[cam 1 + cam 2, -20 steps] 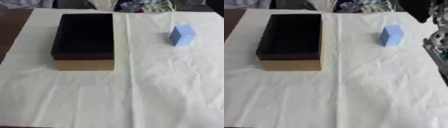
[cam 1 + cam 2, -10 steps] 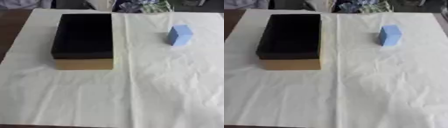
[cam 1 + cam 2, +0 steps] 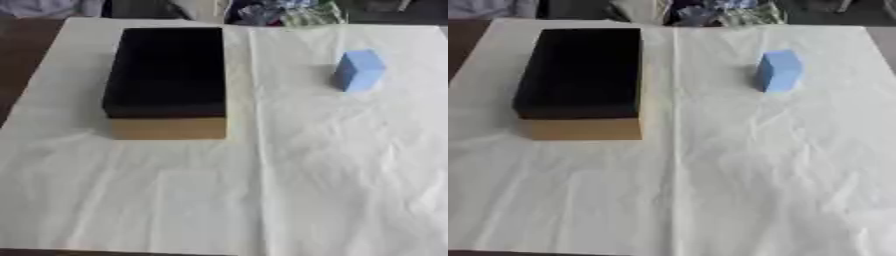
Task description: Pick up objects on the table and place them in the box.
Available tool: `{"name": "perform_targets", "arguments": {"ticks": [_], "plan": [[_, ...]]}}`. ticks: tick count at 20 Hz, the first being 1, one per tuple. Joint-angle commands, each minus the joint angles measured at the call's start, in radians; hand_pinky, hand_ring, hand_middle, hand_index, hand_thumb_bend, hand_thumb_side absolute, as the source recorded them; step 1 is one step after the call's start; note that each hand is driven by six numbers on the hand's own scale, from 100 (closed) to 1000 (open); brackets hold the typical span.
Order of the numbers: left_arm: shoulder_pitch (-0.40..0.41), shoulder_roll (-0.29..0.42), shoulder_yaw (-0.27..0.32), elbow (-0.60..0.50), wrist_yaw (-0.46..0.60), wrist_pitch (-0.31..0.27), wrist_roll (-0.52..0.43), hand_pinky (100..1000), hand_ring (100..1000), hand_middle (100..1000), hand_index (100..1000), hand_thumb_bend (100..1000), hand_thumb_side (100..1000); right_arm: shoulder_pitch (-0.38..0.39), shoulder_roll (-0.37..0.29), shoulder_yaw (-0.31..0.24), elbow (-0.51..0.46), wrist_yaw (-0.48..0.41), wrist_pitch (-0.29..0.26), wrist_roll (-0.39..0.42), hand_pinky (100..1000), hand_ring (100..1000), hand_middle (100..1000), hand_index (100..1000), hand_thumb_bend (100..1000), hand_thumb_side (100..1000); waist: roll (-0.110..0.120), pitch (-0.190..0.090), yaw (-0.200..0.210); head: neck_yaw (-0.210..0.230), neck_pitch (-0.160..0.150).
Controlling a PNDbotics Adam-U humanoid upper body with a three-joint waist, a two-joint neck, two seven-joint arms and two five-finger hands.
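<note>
White cloth [image 3: 262, 190] covers most of the table, creased and wrinkled, with a heap of clutter along the far edge at twelve o'clock. On it I have two things to work with: the box [image 3: 166, 82], dark inside with tan side walls, sitting at about ten o'clock from the middle of the cloth, and the blue block [image 3: 359, 70], standing alone at about two o'clock, well apart from the box.

Neither of my hands shows in either eye view, so I cannot tell whether they are spread or curled, nor how far the block lies from them. I can only place it against the box: off toward three o'clock from the open top, with bare cloth between.

My worries from here: a clumsy approach could tip the block over or nudge it toward the right edge. Fingers dragging on the wrinkled cloth could bunch it and shift the box. Releasing near the rim could leave the block perched on the wall.
</note>
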Motion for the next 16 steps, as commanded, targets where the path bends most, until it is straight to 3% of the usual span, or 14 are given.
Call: {"name": "perform_targets", "arguments": {"ticks": [1, 3, 6, 16], "plan": [[-0.001, 0.021, -0.001, -0.019, 0.0, -0.001, -0.005, 1000, 597, 694, 867, 100, 672, -0.023, -0.028, -0.009, 0.015, 0.032, -0.035, 0.084, 937, 946, 898, 950, 100, 322, 0.001, -0.019, -0.001, -0.001, -0.007], [-0.001, 0.02, -0.002, -0.019, 0.0, 0.0, -0.006, 1000, 597, 694, 867, 100, 672, -0.028, -0.029, -0.007, 0.021, 0.046, -0.053, 0.131, 940, 949, 901, 954, 100, 297, 0.002, -0.017, -0.001, -0.001, -0.01], [-0.001, 0.02, -0.003, -0.019, -0.001, 0.001, -0.007, 1000, 597, 695, 867, 100, 672, -0.036, -0.029, 0.0, 0.031, 0.066, -0.073, 0.191, 948, 956, 905, 964, 185, 247, 0.002, -0.014, 0.0, -0.002, -0.014], [-0.001, 0.018, -0.005, -0.019, -0.002, 0.006, -0.013, 1000, 596, 696, 868, 100, 672, -0.072, -0.024, 0.045, 0.076, 0.113, -0.102, 0.371, 975, 984, 935, 974, 339, 143, 0.001, -0.01, 0.001, -0.006, -0.019]]}}
